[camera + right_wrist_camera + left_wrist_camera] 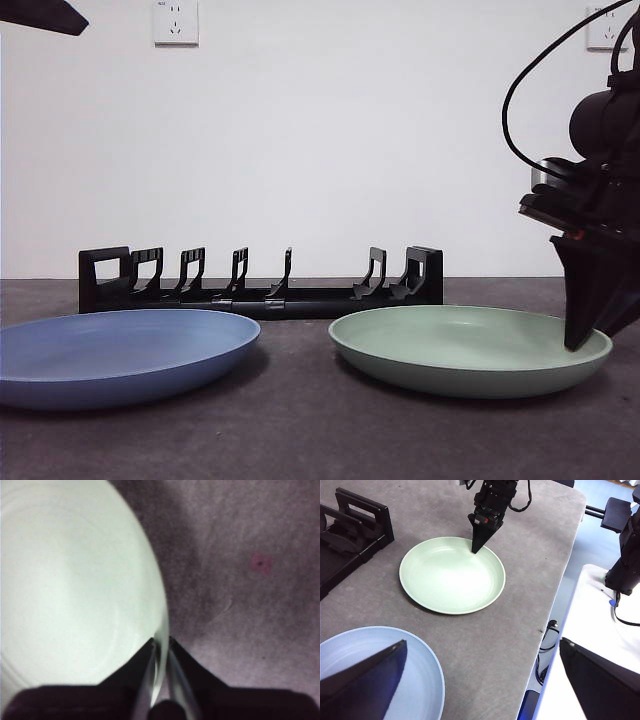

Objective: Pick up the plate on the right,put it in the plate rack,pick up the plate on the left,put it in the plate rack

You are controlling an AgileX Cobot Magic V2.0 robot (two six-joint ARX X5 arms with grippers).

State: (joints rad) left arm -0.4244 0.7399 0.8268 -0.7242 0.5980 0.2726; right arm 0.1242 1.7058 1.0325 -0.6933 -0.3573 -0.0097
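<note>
**Right pincer bites the rim of the green plate**

The right gripper [161,652] is down at the green plate [470,345], and its two black jaws are pinched together on the rim, one jaw inside the dish, the other outside, with the thin pale edge squeezed between them. From the front it comes in as a big dark wedge at the far right, its tip planted on the plate's right-hand rim. The plate itself sits flat on the grey table [320,430], not tilted as far as I can see.

Move out from the green plate: just behind it, a little to its left, runs the plate rack [262,282], long, low and black, its upright dividers in a row and a boxy block at each end. No plate stands in its slots. To the left of the green plate, with a strip of bare table between them, lies the blue plate [120,350], also flat.

The left gripper [480,680] hangs high above the blue plate, well away from the green one, jaws spread wide with nothing in them. Up on the white wall behind the rack, a power socket [176,22].
</note>
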